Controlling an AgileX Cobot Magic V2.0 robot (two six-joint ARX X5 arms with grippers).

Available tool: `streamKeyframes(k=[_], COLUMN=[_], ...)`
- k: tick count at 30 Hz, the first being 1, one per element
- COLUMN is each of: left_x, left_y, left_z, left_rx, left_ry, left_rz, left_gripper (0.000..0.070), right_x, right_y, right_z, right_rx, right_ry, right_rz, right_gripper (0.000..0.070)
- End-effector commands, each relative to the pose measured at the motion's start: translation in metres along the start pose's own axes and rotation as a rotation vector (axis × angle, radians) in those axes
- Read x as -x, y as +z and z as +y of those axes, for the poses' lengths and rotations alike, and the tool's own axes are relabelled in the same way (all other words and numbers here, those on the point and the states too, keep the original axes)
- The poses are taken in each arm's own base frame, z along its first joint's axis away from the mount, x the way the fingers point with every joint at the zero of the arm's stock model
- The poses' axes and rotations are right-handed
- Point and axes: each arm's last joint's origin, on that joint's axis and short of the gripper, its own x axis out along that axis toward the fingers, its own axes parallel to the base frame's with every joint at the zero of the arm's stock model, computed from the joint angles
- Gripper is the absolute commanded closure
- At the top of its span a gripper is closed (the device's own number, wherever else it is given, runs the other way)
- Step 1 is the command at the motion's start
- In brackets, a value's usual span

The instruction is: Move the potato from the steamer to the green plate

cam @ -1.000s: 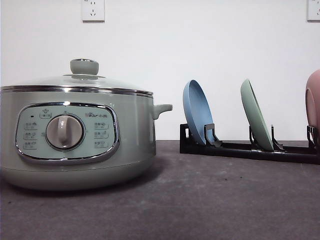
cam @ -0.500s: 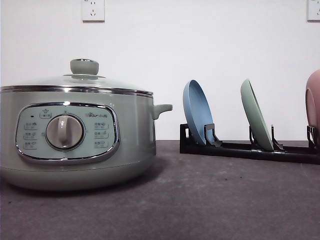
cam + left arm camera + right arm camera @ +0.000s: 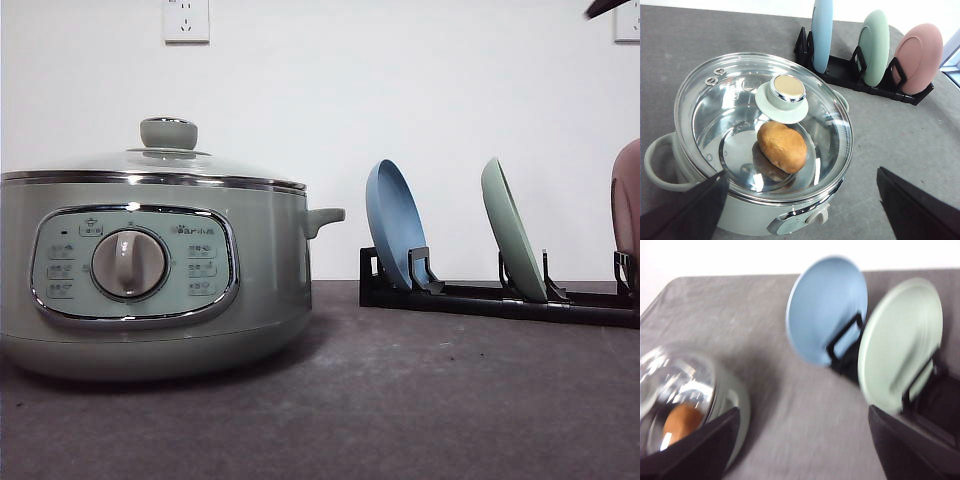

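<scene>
Lid on steamer, potato inside, green plate racked

You've got the steamer (image 3: 150, 270) at the 9 o'clock side of the front view, sitting on the grey table (image 3: 420, 400). Open table runs from its base toward 3 o'clock and down to 6 o'clock. Its side handle (image 3: 325, 218) sticks out toward the black rack (image 3: 500, 298), with a gap of bare table between them.

The glass lid (image 3: 765, 125) is closed on the pot, green knob (image 3: 786, 92) at centre. The potato (image 3: 782, 146) lies inside on the shiny pot floor, seen through the glass, just below the knob in the left wrist view.

Rack holds three plates on edge: blue plate (image 3: 395, 228) nearest the steamer, green plate (image 3: 512, 230) in the middle slot, pink plate (image 3: 628, 205) cut off at the 3 o'clock frame edge.

Left gripper (image 3: 800, 210): fingers spread wide, holding nothing, off to the steamer's left. Right gripper (image 3: 800, 450): fingers also wide apart, empty, view blurred, up at the front view's top right corner
</scene>
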Motion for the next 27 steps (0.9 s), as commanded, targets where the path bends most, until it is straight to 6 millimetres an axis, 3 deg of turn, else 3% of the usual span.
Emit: streamKeyframes(k=[1, 9, 22, 24, 27], left_x=[0.003, 0.003, 0.003, 0.003, 0.003], left_y=[0.006, 0.006, 0.006, 0.006, 0.006], left_z=[-0.002, -0.002, -0.002, -0.002, -0.002], left_rx=[-0.024, -0.024, -0.022, -0.022, -0.022], left_ry=[-0.006, -0.006, -0.006, -0.006, -0.006], left_rz=[-0.023, -0.024, -0.021, -0.021, -0.021], left_gripper=[0.0104, 0.0104, 0.0104, 0.0104, 0.0104], right_x=[-0.018, -0.080, -0.156, -0.164, -0.172], right_y=[0.013, 0.038, 0.024, 0.020, 0.015], right_z=[-0.005, -0.030, -0.063, -0.067, -0.070], right_rx=[-0.013, -0.044, -0.082, -0.086, -0.091], right_ry=[-0.003, -0.011, -0.093, -0.108, -0.111], right_rz=[0.010, 0.051, 0.095, 0.108, 0.129], right_gripper=[0.0181, 0.0182, 0.0183, 0.0197, 0.0294])
